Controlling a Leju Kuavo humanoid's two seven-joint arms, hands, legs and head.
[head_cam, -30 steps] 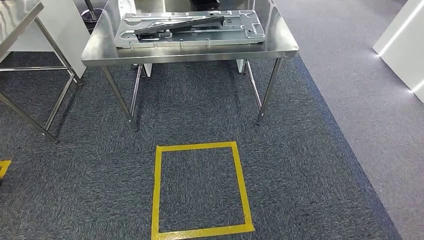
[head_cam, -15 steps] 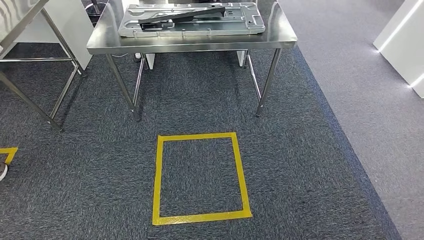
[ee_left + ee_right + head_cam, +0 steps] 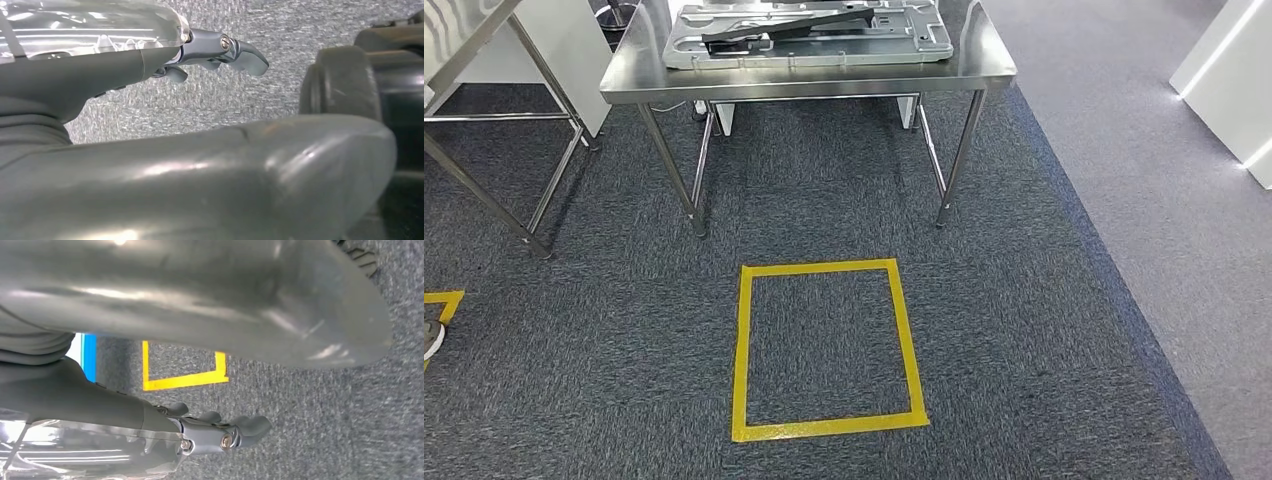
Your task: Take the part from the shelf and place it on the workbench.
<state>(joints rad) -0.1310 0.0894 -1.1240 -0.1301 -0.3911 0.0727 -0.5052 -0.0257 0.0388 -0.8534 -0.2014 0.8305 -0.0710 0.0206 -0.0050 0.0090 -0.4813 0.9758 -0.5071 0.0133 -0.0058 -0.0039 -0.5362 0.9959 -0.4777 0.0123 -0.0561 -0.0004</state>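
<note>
As both arms hang by the carpet | left hand (image 3: 220,52), right hand (image 3: 220,432) empty, fingers seemingly apart | metal part (image 3: 809,32) on steel workbench (image 3: 984,70).

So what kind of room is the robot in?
Probably a factory workshop or test lab: a steel workbench holds a stamped metal panel, and a yellow tape square is marked on the grey carpet.

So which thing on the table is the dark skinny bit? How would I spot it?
Find the shiny steel table standing beyond the yellow taped square on the carpet. A big pale grey metal plate lies flat on it. The dark bar lies slanting on the plate, long, thin and nearly black where everything else is silvery.
</note>
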